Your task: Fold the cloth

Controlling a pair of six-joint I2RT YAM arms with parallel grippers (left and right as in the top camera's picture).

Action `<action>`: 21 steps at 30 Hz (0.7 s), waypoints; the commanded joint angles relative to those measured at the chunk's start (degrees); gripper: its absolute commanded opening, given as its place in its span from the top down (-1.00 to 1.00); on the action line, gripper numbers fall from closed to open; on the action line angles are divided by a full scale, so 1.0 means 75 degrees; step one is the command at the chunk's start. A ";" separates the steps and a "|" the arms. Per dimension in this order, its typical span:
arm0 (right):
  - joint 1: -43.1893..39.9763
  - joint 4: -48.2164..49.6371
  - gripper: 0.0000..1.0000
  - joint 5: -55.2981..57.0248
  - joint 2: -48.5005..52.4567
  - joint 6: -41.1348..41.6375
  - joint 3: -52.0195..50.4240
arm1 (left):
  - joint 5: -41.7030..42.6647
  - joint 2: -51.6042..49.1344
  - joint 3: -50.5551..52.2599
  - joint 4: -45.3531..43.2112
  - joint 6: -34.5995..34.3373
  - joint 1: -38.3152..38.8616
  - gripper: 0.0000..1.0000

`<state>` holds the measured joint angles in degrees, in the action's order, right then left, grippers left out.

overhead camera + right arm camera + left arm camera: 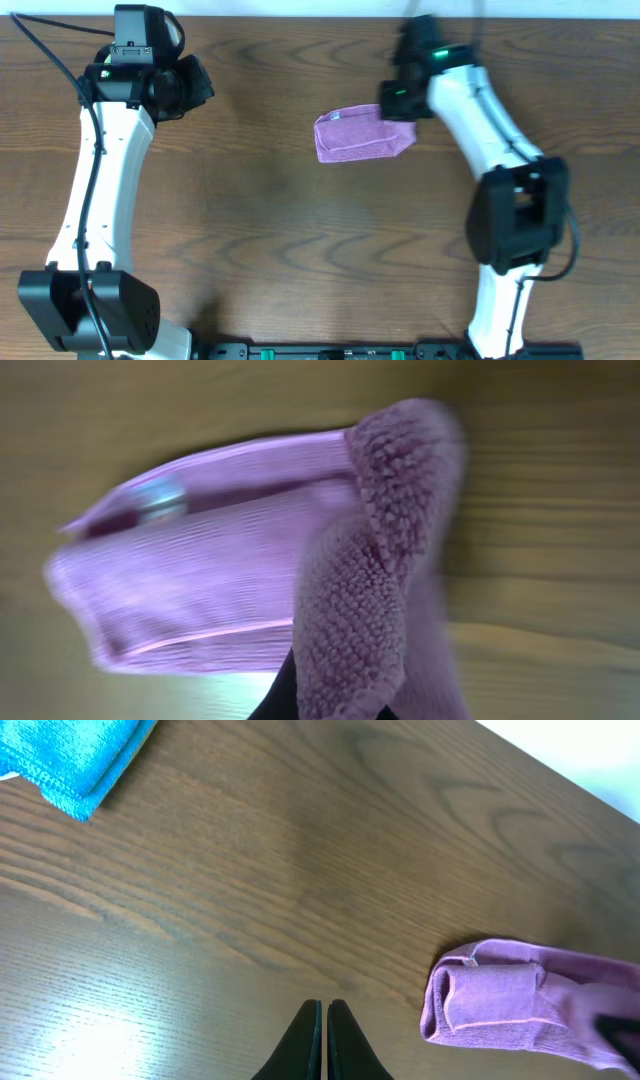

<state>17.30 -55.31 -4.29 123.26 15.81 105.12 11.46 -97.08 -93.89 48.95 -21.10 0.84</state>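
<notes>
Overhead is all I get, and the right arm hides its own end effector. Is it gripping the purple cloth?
Observer: Yes. In the right wrist view the right end effector pinches a fleecy fold of the purple cloth.
Operator: And the left one?
Observer: The left end effector is shut on nothing, over the table.
Operator: Anything else nearby?
Observer: A folded blue cloth lies at the upper left of the left wrist view.
</notes>
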 commanded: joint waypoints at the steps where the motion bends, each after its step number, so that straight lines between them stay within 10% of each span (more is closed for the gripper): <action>1: 0.0624 0.0102 0.98 0.0504 0.0446 -0.0184 0.0064 | 0.0026 0.0047 -0.0032 0.0050 0.0047 -0.0009 0.89; 21: 0.1297 0.0131 0.98 0.0507 0.0906 -0.0198 0.0930 | 0.0023 0.0047 -0.0032 0.0067 0.0052 -0.0009 0.89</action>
<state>26.61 -54.33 -1.21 130.23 14.81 110.37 11.64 -97.08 -93.89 49.19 -21.10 0.84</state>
